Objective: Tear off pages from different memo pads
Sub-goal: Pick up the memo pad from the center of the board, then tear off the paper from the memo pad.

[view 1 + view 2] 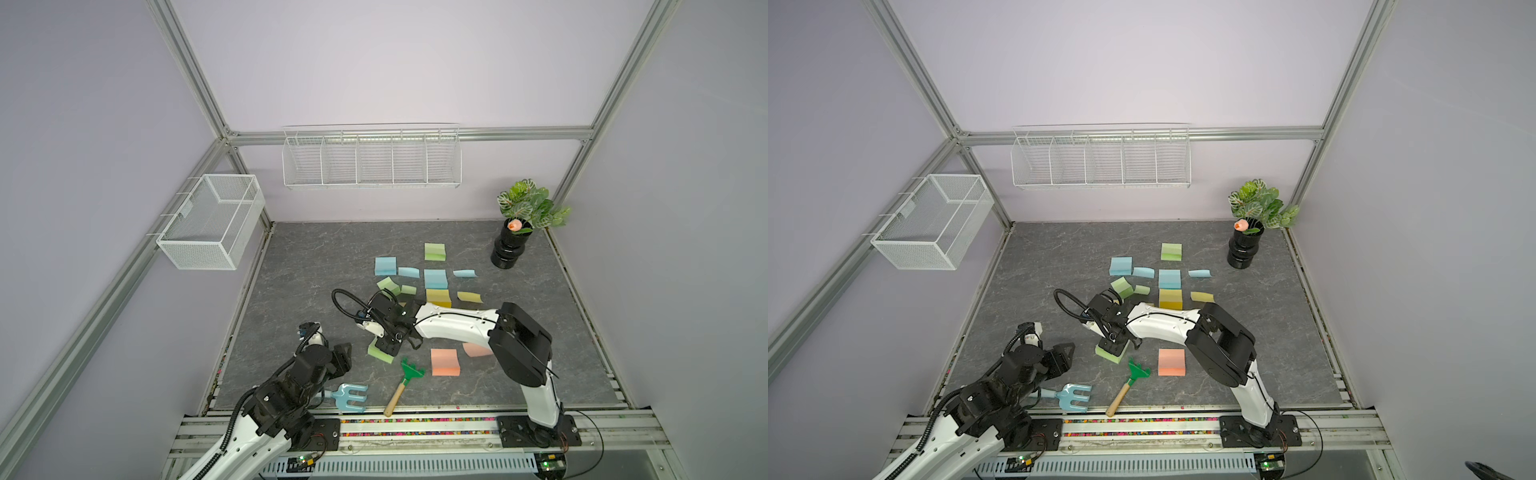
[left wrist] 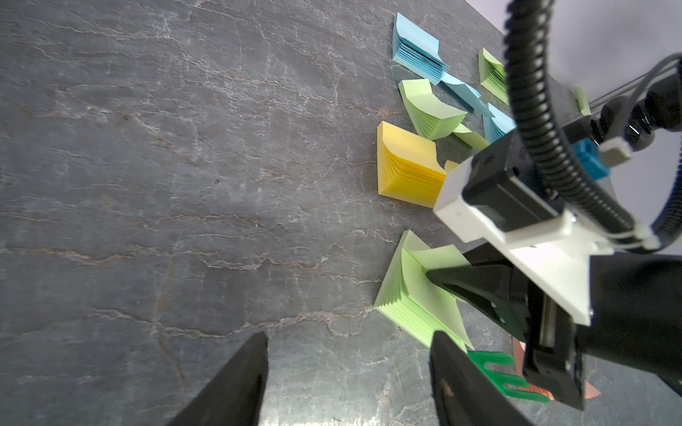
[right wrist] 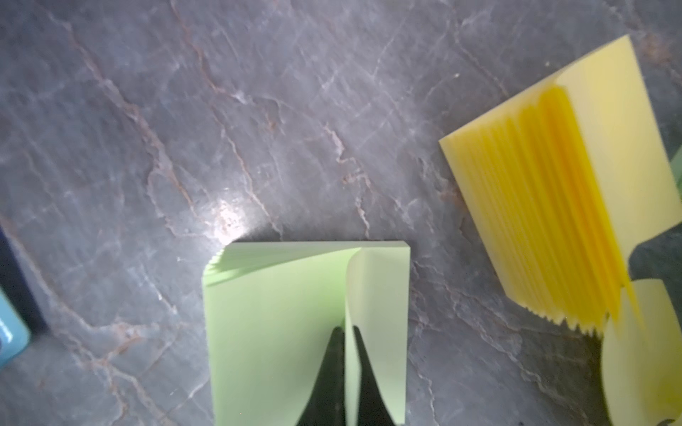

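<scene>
A green memo pad (image 1: 379, 354) lies near the table's front middle, also seen in the left wrist view (image 2: 406, 306). My right gripper (image 3: 345, 328) is shut on its top green page (image 3: 380, 295), which stands curled up off the block (image 3: 273, 332). To the left of that pad my left gripper (image 2: 350, 333) hangs open over bare table, holding nothing. Further back lie several other memo pads, among them blue (image 1: 385, 266), green (image 1: 434, 252), yellow (image 1: 438, 297) and salmon (image 1: 445, 362). Loose pages lie among them: blue (image 1: 464, 273), yellow (image 1: 469, 297), salmon (image 1: 476, 350).
A green toy rake (image 1: 409, 370) lies just in front of the held pad, and a blue toy fork (image 1: 351, 397) lies by the front edge. A potted plant (image 1: 511, 249) stands back right. Wire baskets (image 1: 372, 164) hang on the walls.
</scene>
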